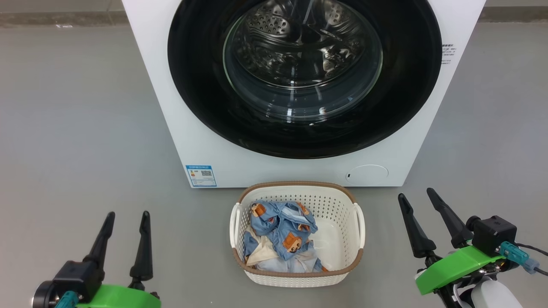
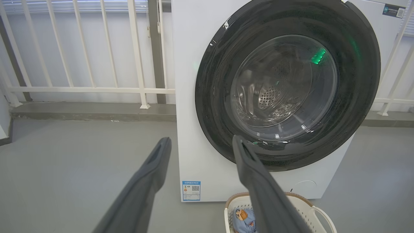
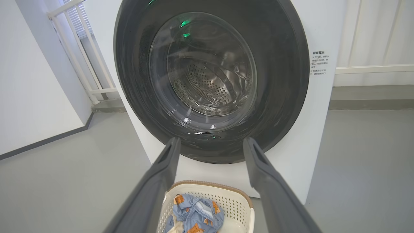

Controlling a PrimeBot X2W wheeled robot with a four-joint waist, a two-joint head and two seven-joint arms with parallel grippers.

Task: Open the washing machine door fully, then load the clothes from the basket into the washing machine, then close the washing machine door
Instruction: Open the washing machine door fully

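The smooth grey floor [image 1: 64,128] carries the white washing machine [image 1: 192,141], which stands flat on it. Just in front of the machine's lower front, a little apart from it, the cream basket [image 1: 299,279] also sits directly on the floor. Behind the machine, on either side, a low grey kerb [image 2: 90,111] edges the floor.

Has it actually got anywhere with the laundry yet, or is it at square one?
Square one. Nothing looks done: the washing machine door is shut on the washing machine, and the clothes lie heaped in the basket before it. Nothing is in hand: the left gripper and right gripper are open and empty, either side of the basket. All three steps remain: opening the door, loading, closing.
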